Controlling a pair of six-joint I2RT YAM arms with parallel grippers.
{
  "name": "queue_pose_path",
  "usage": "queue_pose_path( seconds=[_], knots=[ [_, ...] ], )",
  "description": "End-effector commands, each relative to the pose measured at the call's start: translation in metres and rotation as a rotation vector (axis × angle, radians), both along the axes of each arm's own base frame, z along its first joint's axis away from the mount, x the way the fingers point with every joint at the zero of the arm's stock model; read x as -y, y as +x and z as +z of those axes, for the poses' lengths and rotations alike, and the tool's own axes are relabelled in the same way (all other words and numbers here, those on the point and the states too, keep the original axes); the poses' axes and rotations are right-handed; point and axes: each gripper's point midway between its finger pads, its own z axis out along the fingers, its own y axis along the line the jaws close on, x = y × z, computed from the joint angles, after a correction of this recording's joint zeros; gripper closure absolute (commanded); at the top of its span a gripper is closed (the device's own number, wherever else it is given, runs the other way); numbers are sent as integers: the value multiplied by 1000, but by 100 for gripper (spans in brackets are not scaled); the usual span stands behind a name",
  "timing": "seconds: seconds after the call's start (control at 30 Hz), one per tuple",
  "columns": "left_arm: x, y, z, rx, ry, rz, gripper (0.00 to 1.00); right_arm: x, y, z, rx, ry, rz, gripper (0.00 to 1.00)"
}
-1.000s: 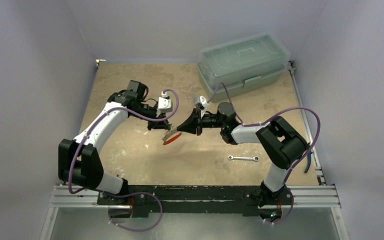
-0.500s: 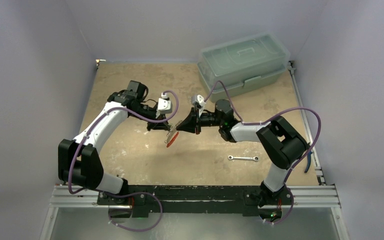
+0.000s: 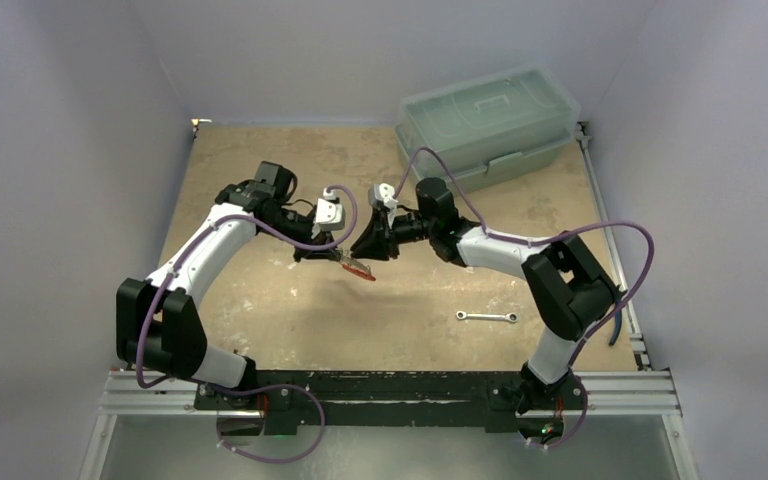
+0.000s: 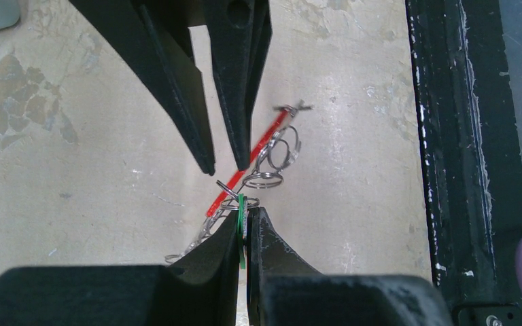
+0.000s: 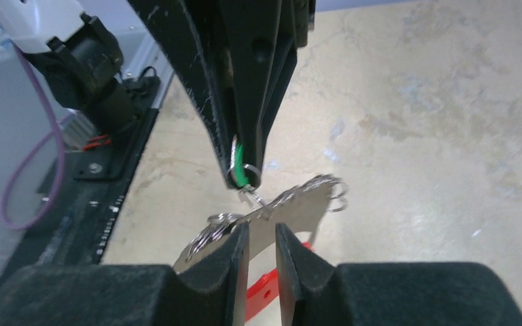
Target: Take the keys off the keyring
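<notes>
One likely light, slippery green key (image 4: 240, 219) is sitting clamped by its flat head in the left claw (image 3: 337, 258), at nine o'clock of the stiff keyring (image 3: 362, 270) from above, though I cannot tell whether the right claw (image 4: 225, 167) is gripping.

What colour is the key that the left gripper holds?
The key is green; clearest in left wrist view.

Matte black wedge fingers (image 4: 204, 272) on the left gripper (image 4: 246, 216), tapering to blunt tips. Just behind them sits a small white camera housing (image 3: 328, 212). Further back from the fingers, the left arm (image 3: 200, 255) shows white shells between chunky black joints, with a purple cable (image 3: 345, 205) looping alongside. Same livery on the right arm (image 3: 505, 250): white link, black elbow block, and a purple cable (image 3: 632, 262) well behind its own black fingers (image 5: 394, 292). Pale scuffs (image 5: 197, 61) streak one left finger, and there's a round hole (image 5: 255, 46) in its neighbour.
</notes>
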Motion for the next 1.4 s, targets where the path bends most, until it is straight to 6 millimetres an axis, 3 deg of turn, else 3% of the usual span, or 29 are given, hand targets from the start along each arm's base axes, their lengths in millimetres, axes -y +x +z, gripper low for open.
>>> queue_pose_path(
  seconds=[0.0,0.23,0.5,0.87,1.1,1.37],
  knots=[
    [6,-5,11,40,-47,-57,100,7,8,17,188,-86,53,76],
    [9,-9,12,37,-66,-81,100,6,8,25,259,-103,113,74],
    [10,-11,14,34,-77,-88,100,3,-6,23,270,-103,186,72],
    [13,-11,13,31,-81,-95,100,-5,-14,26,277,-103,212,71],
    [14,-11,13,27,-85,-99,100,-6,-13,28,277,-108,203,65],
    [16,-8,12,24,-86,-87,100,-10,-19,29,283,-107,225,70]
  ],
)
